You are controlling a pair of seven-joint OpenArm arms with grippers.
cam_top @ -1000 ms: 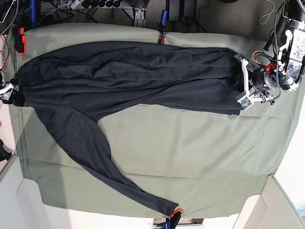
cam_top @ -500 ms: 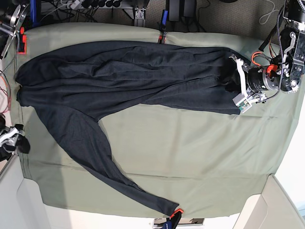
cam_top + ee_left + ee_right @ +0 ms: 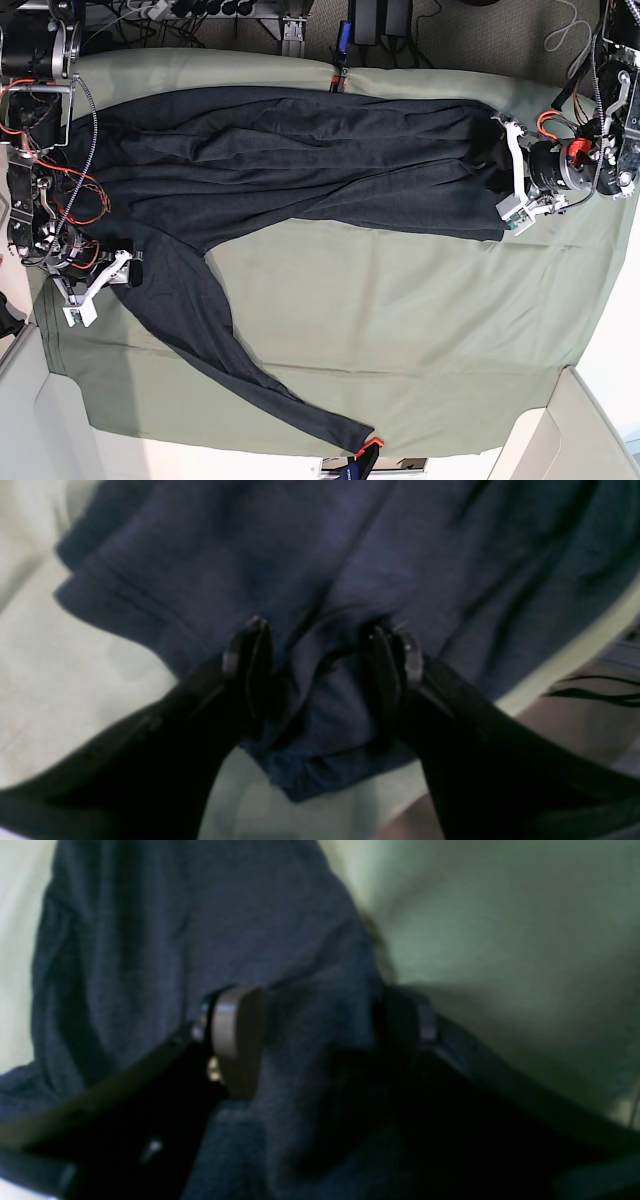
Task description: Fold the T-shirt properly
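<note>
Across the green table cloth (image 3: 400, 310) the T-shirt (image 3: 300, 160) is lying partly folded, its body running along the far edge and one long sleeve trailing toward the near edge. I am working the folding step, with the far side and its sleeve already folded in. My left gripper (image 3: 508, 175) is sitting at the shirt's hem end, jaws parted, a bunched ridge of fabric lying loose between them, unclamped. My right gripper (image 3: 100, 290) is hovering at the sleeve side, jaws wide, cloth draped between them but not pinched. Next, I am judging, the right needs to close on the cloth and fold the sleeve inward, while the left opens and draws away from the hem.
</note>
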